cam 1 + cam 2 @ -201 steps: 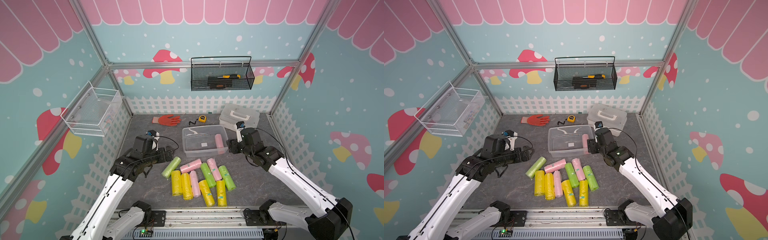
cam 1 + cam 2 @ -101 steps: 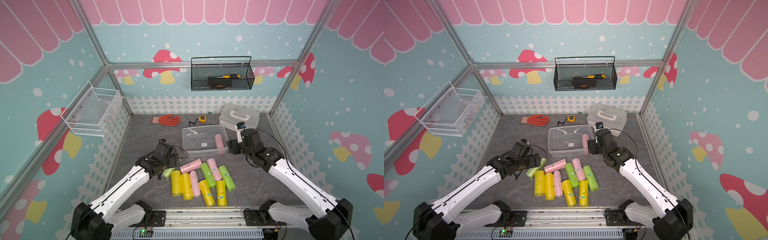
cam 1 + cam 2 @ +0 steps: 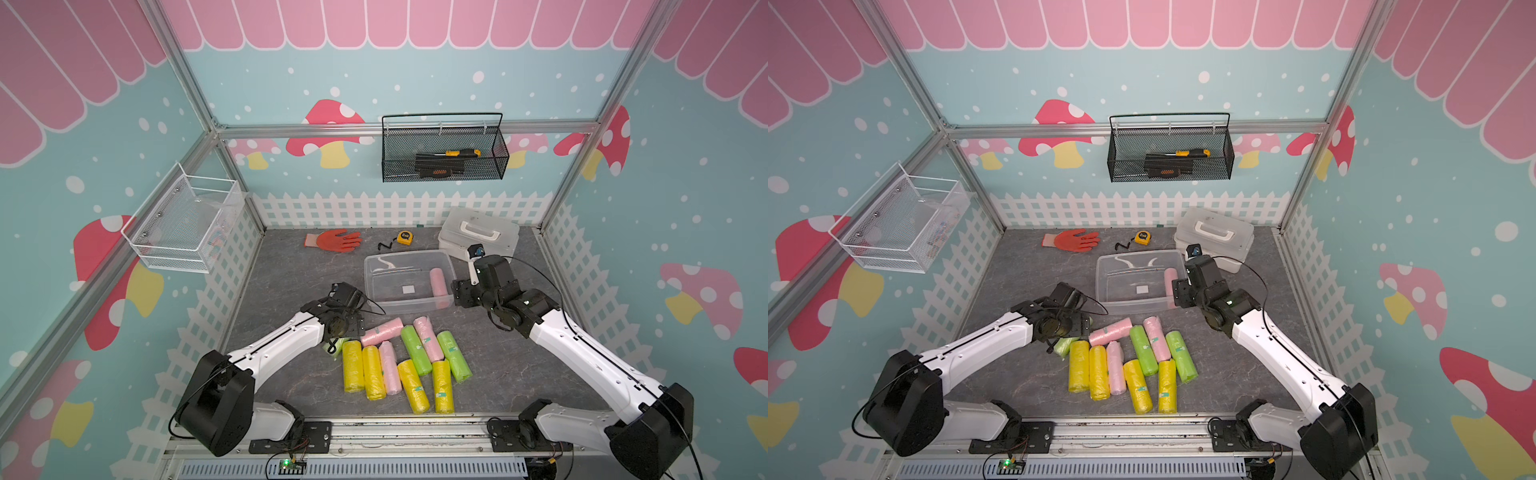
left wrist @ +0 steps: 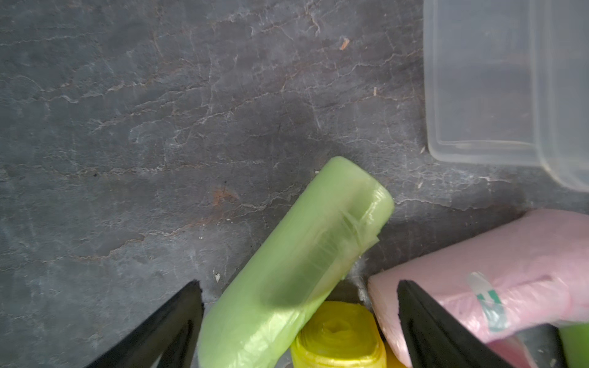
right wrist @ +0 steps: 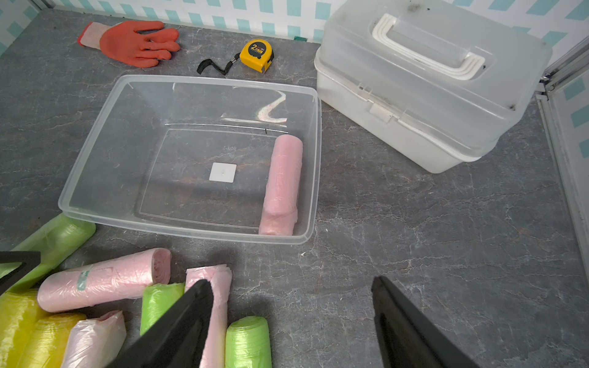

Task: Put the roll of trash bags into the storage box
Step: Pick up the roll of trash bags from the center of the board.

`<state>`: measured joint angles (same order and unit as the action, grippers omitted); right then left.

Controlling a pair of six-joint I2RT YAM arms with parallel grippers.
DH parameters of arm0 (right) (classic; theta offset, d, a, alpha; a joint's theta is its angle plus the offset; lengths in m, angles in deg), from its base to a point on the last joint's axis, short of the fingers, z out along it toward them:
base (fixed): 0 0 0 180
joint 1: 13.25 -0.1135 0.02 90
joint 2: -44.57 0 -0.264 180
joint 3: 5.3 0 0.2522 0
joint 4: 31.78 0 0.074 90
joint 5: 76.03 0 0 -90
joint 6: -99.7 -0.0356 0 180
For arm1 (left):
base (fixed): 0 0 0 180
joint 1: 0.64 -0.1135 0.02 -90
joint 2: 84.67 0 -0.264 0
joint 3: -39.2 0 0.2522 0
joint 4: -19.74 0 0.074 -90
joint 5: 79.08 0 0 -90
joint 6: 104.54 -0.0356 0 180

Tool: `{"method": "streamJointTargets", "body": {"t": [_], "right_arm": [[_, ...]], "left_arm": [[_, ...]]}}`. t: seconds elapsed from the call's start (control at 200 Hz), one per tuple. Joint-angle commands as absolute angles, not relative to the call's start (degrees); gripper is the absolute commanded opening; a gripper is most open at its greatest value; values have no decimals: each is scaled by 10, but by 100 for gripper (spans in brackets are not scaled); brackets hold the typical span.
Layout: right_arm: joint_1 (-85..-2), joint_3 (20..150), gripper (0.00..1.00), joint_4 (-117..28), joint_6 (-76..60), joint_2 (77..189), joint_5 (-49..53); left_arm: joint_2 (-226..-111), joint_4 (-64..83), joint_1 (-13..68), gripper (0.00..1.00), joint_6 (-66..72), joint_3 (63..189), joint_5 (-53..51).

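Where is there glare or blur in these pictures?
Left wrist view: the light green roll looks soft, with a dark shadow across it. Right wrist view: sharp, with a white glare streak on the storage box.

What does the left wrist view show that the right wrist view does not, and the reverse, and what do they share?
Only the left wrist view: the open left gripper with a finger on each side of the pale green roll, and a yellow roll seen end-on.
Only the right wrist view: the pink roll lying inside the storage box, the orange glove, tape measure, white case, and the open, empty right gripper.
Both: the storage box, that green roll, and the taped pink roll outside the box.
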<state>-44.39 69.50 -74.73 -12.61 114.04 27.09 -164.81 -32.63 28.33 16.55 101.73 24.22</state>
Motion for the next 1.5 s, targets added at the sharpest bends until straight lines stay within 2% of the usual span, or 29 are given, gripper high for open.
{"method": "streamJointTargets", "body": {"t": [0.0,0.67,0.796,0.981,1.226,1.411,1.491], "right_arm": [[-445,711,80,-759,-122,1145,269],[-445,712,80,-760,-123,1148,267],[-445,712,80,-760,-123,1149,267],[-445,713,80,-762,-124,1150,260],[-445,711,80,-759,-128,1150,264],[-445,713,80,-759,-128,1152,257],[-445,712,80,-759,-128,1151,256]], "left_arm": [[-1673,-316,285,93,156,1038,244],[-1749,-332,284,91,158,1068,277],[-1761,-337,284,85,157,1075,278],[-1780,-347,283,70,157,1087,273],[-1797,-354,284,80,159,1095,277],[-1827,-369,285,79,158,1114,274],[-1826,-371,285,73,159,1114,276]]}}
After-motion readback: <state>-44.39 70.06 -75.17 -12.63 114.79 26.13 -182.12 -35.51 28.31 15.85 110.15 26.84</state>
